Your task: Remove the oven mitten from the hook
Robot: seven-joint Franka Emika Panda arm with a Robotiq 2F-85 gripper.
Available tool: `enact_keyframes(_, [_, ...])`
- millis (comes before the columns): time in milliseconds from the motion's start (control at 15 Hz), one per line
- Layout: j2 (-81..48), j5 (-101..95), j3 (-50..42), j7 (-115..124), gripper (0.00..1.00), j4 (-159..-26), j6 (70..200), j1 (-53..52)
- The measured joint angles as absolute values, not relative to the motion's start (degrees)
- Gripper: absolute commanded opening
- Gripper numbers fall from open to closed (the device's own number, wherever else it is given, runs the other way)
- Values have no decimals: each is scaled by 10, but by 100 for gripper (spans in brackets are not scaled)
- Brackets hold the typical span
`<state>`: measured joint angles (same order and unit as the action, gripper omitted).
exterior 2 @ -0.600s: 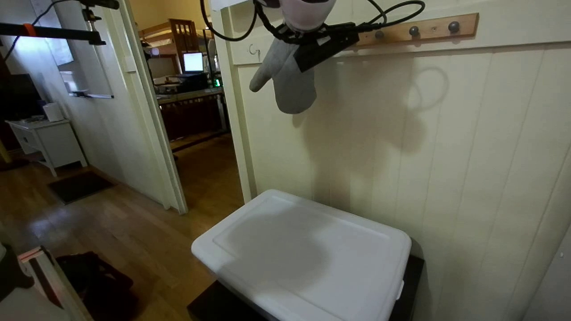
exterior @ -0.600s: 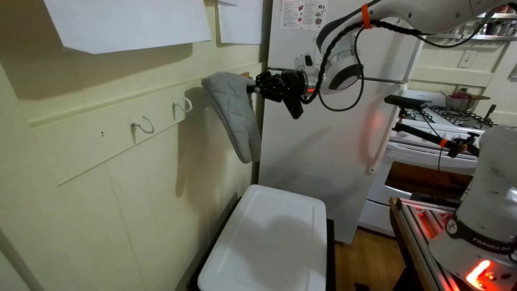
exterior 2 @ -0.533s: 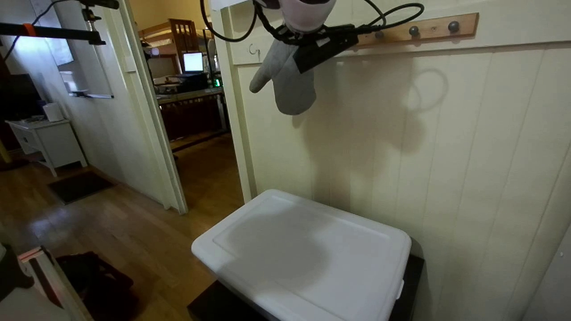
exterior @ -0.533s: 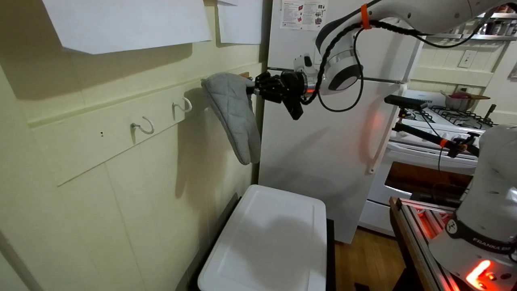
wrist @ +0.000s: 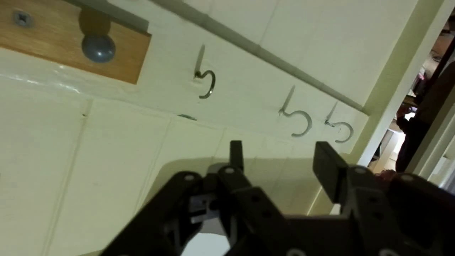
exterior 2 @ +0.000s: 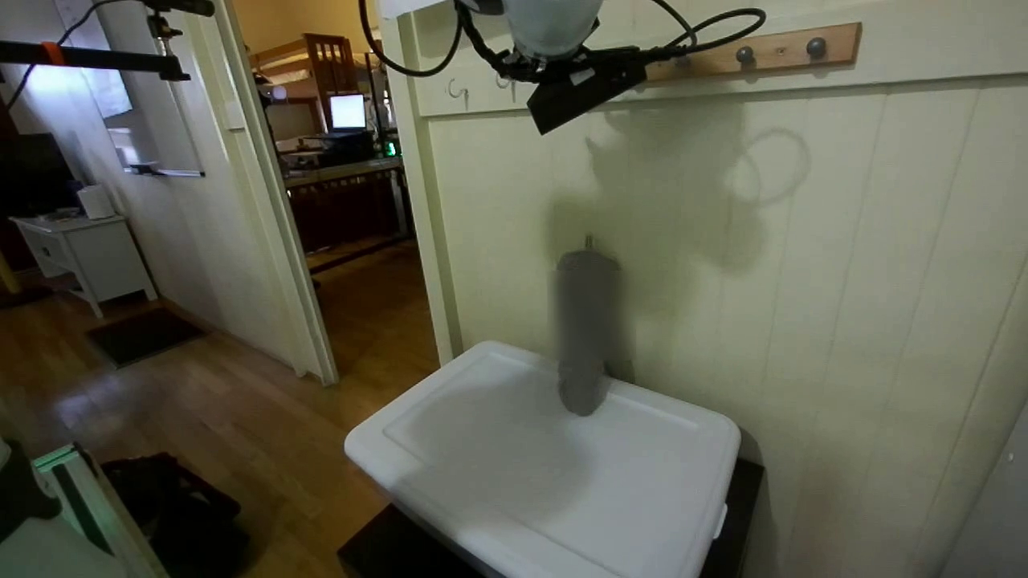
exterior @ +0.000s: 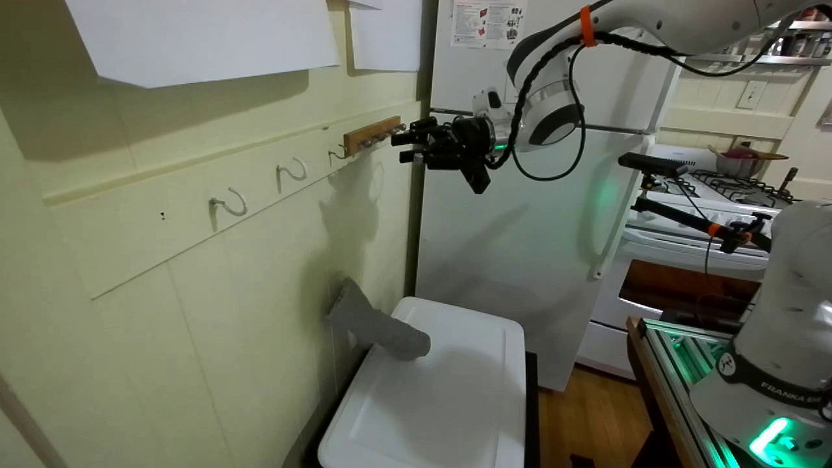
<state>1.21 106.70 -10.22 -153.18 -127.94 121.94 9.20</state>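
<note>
My gripper (wrist: 279,160) points toward the pale wall (exterior: 260,292) with its fingers (wrist: 328,172) well parted; in the wrist view I see a clear gap between them with wall showing through it, so I have hold of nothing. In an exterior view I get the same gap from the side, near the end of the wooden rack (exterior: 374,134), though I cannot judge how far the fingers are from the wall. The oven mitten (exterior: 383,330) is off the hooks (wrist: 213,83), well below the gripper. It is blurred in both exterior views: its upper end is up by the wall, its lower end over the wall-side part of the white bin (exterior: 448,416). In an exterior view it looks almost upright, with a small tab at its top; I cannot tell whether it touches the bin or the wall. My wrist view gives me three curved metal hooks in a row, a darker one beside the rack and two paler ones closer to the doorway. A round dark knob (wrist: 98,48) sits on the rack near its end. My arm (exterior: 559,97) reaches across in front of the fridge (exterior: 494,273), a black cable (exterior: 518,120) running along it, and a green light (exterior: 769,437) glows on its base (exterior: 728,403).
</note>
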Motion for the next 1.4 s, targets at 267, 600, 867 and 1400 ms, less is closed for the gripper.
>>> enact_keyframes(267, [10, 1059, -94, -1510, 100, -1280, 1296, 91])
enact_keyframes(600, [9, 989, -91, -1420, 100, -1286, 1315, 91])
enact_keyframes(867, [9, 887, -94, -1294, 100, -1301, 1316, 93])
enact_keyframes(1400, [14, 619, -96, -1080, 100, -1351, 1427, 98])
